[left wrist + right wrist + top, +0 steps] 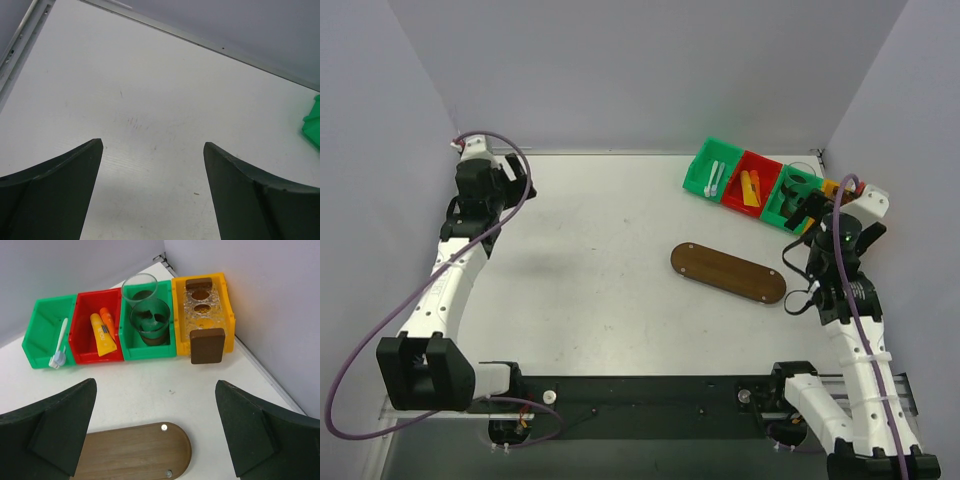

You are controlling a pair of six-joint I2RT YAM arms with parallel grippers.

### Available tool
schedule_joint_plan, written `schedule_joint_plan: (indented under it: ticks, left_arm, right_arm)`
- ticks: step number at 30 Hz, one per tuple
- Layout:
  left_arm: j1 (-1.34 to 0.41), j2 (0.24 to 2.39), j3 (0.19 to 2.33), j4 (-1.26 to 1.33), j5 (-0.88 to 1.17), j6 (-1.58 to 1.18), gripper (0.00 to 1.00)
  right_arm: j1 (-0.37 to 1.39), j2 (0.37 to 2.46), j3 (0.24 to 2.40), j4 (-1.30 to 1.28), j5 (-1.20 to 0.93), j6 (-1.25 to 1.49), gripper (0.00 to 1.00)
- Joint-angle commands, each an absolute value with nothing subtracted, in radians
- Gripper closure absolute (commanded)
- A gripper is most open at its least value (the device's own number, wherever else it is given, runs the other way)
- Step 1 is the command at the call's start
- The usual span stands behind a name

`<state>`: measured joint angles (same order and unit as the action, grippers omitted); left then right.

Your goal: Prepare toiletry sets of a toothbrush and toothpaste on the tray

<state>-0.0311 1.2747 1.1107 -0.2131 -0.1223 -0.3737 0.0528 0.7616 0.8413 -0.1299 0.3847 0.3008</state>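
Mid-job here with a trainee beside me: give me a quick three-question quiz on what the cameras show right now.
1. Multiple choice: what colour is the bin holding the toothpaste tubes? A) green B) red C) yellow
2. True or false: a cup already stands on the tray.
3. Count: how many clear cups sit in the green bin beside the yellow bin?
Key: 1 B. 2 False, the tray is bare. 3 Two.
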Motion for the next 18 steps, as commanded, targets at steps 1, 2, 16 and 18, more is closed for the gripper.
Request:
schedule_joint_plan:
  ticks: [1,2,16,18]
  left_arm:
    - [-0.058,1.308,1.232,-0.192,-0.071,-0.305,0.07]
    - [-0.066,1.318,1.245,-0.219,-0.069,-0.287,0.08]
    - [-0.215,1.566,1.534,-0.347,-0.064,-0.104,0.11]
    - [-0.209,1.589,1.571,-0.347,-0.042,-0.107,0.11]
  right_arm:
    - [0.041,0.860,0.978,-0.245,0.446,0.335,0.01]
    - [0.040,0.897,1.020,-0.245,0.437,0.321,0.03]
    - [-0.124,1.333,1.415,-0.426,0.160,0.334,0.36]
    - [-0.158,1.420,1.463,-0.477,0.115,0.359,0.43]
